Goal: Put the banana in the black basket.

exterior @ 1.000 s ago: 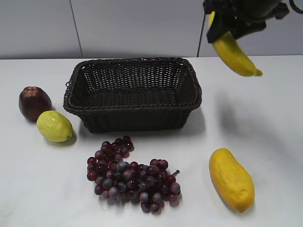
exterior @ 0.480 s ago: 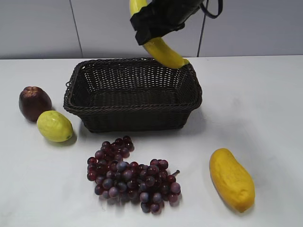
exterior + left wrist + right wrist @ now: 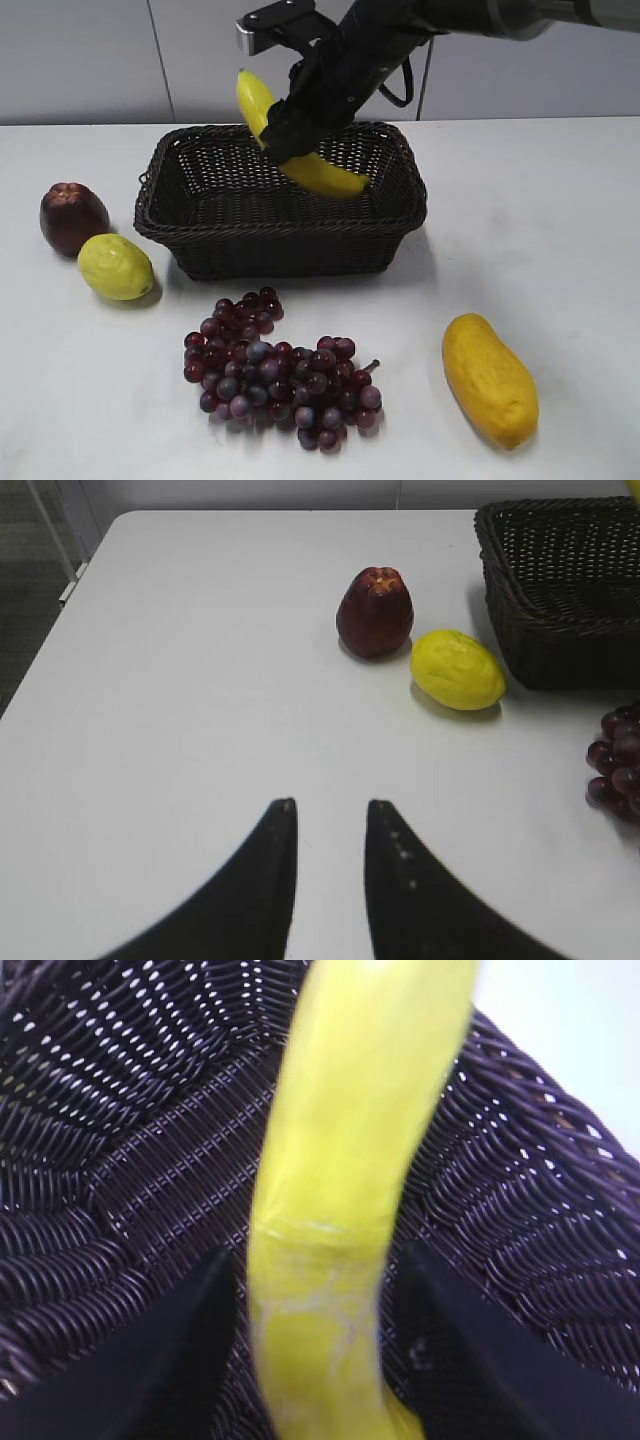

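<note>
We hold the banana [image 3: 300, 150] pinched in our right claw [image 3: 300, 125], tilted over the basket [image 3: 180, 215] so it drops inside; the weave fills the view just below it. Our left claw [image 3: 330, 825] rests slightly spread, empty, above bare worktop [image 3: 180, 680]

Lighting: bright, even, from above. Shadows: soft, short, under fruit on white tabletop [image 3: 560, 250]. Right wrist view: banana [image 3: 350, 1160] blurred, overexposed at top. Left wrist view: end effector [image 3: 330, 825] soft-edged, slightly defocused.
</note>
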Tool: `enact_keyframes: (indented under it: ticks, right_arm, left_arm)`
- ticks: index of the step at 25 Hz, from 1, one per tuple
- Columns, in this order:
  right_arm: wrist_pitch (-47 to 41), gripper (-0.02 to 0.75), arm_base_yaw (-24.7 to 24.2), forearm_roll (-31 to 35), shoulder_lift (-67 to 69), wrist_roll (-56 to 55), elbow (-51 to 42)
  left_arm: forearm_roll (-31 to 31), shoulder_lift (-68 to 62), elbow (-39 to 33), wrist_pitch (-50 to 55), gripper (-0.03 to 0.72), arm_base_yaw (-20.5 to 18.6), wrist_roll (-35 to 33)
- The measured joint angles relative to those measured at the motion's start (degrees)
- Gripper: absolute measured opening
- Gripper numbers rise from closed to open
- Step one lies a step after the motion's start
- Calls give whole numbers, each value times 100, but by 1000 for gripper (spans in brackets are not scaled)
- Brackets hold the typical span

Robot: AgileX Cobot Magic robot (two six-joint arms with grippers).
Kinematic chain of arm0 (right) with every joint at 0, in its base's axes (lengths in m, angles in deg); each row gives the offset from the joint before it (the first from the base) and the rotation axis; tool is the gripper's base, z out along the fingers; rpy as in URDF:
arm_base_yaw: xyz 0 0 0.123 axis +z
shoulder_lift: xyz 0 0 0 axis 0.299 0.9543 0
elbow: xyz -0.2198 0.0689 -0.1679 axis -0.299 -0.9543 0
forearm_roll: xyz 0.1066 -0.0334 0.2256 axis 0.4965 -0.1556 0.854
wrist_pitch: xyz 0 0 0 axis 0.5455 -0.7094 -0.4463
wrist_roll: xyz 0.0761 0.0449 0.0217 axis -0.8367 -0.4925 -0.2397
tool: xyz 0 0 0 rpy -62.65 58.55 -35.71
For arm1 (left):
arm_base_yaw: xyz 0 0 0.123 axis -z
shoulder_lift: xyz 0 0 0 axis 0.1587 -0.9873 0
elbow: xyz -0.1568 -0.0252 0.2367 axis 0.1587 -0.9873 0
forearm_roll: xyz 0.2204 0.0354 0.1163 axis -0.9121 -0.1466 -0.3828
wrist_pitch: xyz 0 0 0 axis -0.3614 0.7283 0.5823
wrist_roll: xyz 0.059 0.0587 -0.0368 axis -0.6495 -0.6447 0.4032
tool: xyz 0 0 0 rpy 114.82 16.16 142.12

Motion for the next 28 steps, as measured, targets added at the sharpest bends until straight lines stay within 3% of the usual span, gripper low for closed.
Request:
enact_keyframes:
  ticks: [3, 5, 11, 21, 28]
  right_arm:
    - [-1, 615, 0, 13, 0, 23, 38]
    - [-88, 643, 0, 19, 0, 29, 127]
    - [-614, 645, 1, -85, -282, -249, 226]
    - [-2330, 645, -94, -1647, -1437, -1731, 248]
    - [-2676, 616, -812, -1774, -2541, -2386, -446]
  left_arm:
    - [0, 0, 0, 0, 229, 0, 0]
    - [0, 0, 0, 0, 229, 0, 0]
    - [0, 0, 0, 0, 229, 0, 0]
    - [0, 0, 0, 0, 229, 0, 0]
    - [0, 0, 0, 0, 229, 0, 0]
